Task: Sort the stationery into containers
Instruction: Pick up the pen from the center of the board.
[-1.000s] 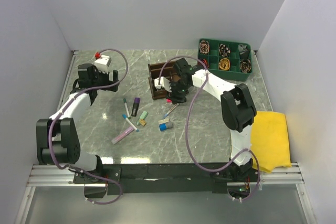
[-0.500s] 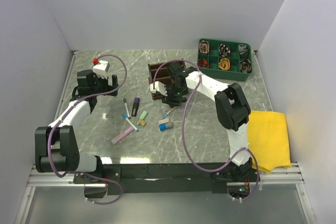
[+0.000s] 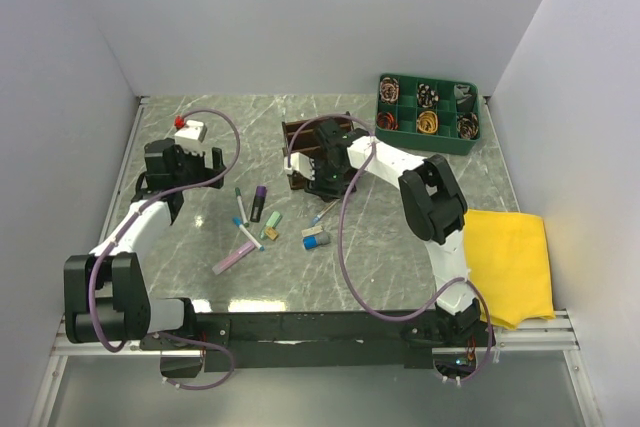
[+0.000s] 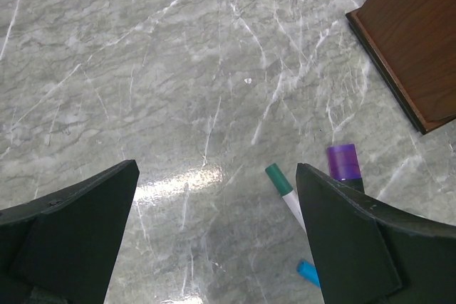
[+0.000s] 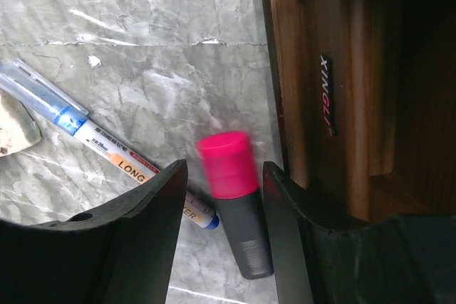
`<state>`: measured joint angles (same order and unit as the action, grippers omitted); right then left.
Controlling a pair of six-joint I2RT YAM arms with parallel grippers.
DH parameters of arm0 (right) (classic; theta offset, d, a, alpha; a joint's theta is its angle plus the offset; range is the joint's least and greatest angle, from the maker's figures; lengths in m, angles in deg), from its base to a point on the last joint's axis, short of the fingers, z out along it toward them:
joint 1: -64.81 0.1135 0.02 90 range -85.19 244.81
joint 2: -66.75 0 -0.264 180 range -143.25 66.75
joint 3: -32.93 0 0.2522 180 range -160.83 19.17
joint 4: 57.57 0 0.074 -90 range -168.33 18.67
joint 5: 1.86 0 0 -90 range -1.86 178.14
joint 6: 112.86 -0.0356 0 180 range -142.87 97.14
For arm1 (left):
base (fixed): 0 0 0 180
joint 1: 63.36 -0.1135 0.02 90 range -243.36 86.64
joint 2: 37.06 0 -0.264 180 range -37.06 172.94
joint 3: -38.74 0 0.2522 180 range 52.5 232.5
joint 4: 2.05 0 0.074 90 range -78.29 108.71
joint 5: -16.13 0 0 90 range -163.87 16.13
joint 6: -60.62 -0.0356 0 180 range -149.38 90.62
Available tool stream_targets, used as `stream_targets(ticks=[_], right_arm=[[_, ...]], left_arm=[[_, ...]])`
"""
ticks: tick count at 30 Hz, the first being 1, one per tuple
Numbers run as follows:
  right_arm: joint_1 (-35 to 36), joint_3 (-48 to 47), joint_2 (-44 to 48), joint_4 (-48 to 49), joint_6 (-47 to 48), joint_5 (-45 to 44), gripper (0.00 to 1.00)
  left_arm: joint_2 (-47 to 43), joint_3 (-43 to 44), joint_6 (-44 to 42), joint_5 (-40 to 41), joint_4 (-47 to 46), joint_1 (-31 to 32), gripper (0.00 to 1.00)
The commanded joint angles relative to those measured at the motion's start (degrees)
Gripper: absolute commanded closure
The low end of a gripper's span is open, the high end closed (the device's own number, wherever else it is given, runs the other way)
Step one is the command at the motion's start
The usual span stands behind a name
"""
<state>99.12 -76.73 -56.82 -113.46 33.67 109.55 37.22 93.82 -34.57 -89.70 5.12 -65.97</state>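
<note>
The dark brown wooden organiser (image 3: pixel 303 134) stands mid-table; its side fills the right of the right wrist view (image 5: pixel 342 105). My right gripper (image 5: pixel 224 167) is open just in front of it, over a pink-black highlighter (image 5: pixel 234 211) that lies between the jaws with gaps on both sides and a blurred cap. A thin pen (image 5: pixel 107 149) lies beside it. My left gripper (image 4: pixel 216 169) is open and empty above bare table. A teal-capped pen (image 4: pixel 281 183) and a purple highlighter (image 4: pixel 343 161) lie by its right finger. More pens, markers and eraser pieces (image 3: pixel 270 227) are scattered in front.
A green tray (image 3: pixel 428 112) of coiled cables stands at the back right. A yellow cloth (image 3: pixel 515 262) lies at the right edge. A small white mount with a red part (image 3: pixel 190 128) sits at the back left, on my left gripper (image 3: pixel 200 160). White walls close in.
My right gripper has lowered at the organiser's front. My left arm has moved slightly to the front, towards the scattered stationery.
</note>
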Motion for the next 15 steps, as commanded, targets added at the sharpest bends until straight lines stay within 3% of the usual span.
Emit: stream_targets(ticks=[1, 8, 15], right_arm=[[1.1, -3.9, -1.4, 1.0, -1.0, -2.8, 0.46], [2.5, -0.2, -0.5, 3.6, -1.4, -6.0, 0.60], [5.5, 5.8, 0.3, 6.5, -2.3, -12.9, 0.53]], left_arm=[[-1.8, -0.7, 0.7, -1.5, -1.6, -0.4, 0.01], [-1.9, -0.1, 0.4, -2.4, -1.3, -0.4, 0.01], [-2.6, -0.4, -1.1, -1.7, -0.9, -0.4, 0.01]])
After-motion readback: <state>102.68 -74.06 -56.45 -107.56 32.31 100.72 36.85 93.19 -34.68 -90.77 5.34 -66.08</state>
